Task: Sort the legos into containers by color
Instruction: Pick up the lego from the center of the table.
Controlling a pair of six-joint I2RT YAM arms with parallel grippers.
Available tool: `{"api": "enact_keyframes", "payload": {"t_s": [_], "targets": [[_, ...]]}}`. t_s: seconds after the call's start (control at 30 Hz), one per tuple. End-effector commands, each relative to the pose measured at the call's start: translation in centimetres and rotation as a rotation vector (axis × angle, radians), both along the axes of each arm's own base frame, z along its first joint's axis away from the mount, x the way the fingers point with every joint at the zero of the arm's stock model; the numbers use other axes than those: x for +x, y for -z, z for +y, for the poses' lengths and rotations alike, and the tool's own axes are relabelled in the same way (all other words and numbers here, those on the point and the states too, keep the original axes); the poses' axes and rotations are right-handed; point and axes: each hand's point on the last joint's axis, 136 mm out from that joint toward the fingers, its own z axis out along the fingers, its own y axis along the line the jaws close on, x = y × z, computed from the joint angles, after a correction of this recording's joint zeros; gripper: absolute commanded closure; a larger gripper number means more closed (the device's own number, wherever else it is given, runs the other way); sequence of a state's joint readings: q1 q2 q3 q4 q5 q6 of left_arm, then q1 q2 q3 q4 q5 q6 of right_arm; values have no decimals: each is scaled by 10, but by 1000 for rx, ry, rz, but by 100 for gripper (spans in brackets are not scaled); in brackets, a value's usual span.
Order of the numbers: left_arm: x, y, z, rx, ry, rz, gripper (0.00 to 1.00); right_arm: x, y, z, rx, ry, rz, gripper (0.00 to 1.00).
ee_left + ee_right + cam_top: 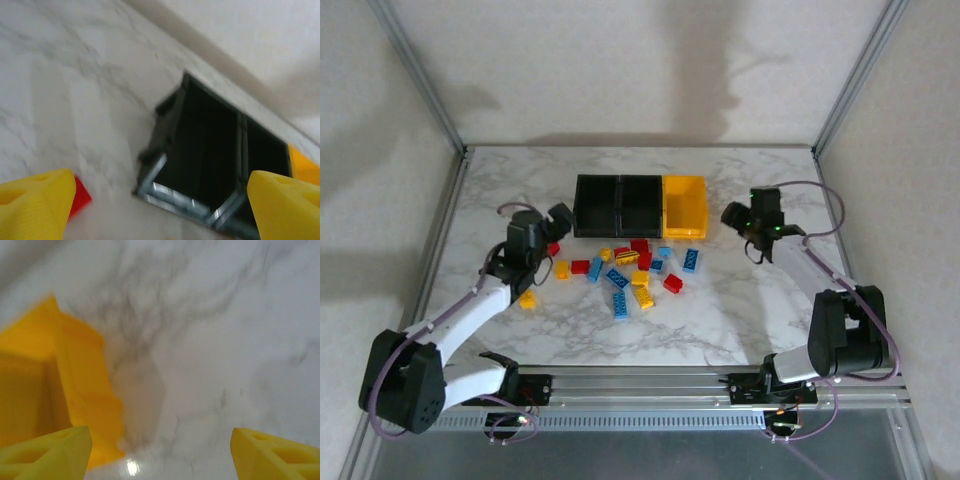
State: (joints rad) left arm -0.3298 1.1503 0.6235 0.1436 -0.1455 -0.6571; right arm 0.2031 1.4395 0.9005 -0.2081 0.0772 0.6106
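My left pincer stands wide open with nothing in it, just left of the black bins. My right pincer is also spread and empty, right of the yellow bin. The legos lie scattered mid-frame on the tabletop, just below the bins.

Red lego half hidden behind yellow fingertip, yellow bin blurred, cut by right edge
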Motion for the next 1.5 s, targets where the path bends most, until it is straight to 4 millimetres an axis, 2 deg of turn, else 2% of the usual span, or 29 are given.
{"api": "enact_keyframes", "payload": {"t_s": [0.0,0.1,0.2,0.4,0.57,0.83,0.97,1.07,1.27,1.37,1.47], "targets": [[-33,26,-17,-45,22,85,11,-29,20,19,-41,-29,138,30],[-43,26,-33,-87,63,81,11,-36,30,49,0,-100,166,34],[-48,23,-46,-88,96,77,11,-38,44,73,-31,-146,208,33],[-50,23,-62,-67,133,86,11,-36,67,99,-74,-179,263,33],[-52,28,-68,-66,139,95,11,-38,84,111,-112,-206,314,42],[-52,31,-71,-56,138,102,11,-41,100,112,-152,-207,368,58],[-51,32,-70,-53,135,102,11,-41,101,112,-158,-211,374,67],[-51,32,-72,-53,141,103,11,-40,94,112,-168,-215,367,75],[-50,34,-72,-51,137,106,11,-27,47,116,-190,-236,279,78],[-49,36,-74,-55,142,110,11,-11,21,119,-209,-246,226,78],[-48,37,-76,-60,144,112,11,12,0,123,-228,-251,175,78]]}}
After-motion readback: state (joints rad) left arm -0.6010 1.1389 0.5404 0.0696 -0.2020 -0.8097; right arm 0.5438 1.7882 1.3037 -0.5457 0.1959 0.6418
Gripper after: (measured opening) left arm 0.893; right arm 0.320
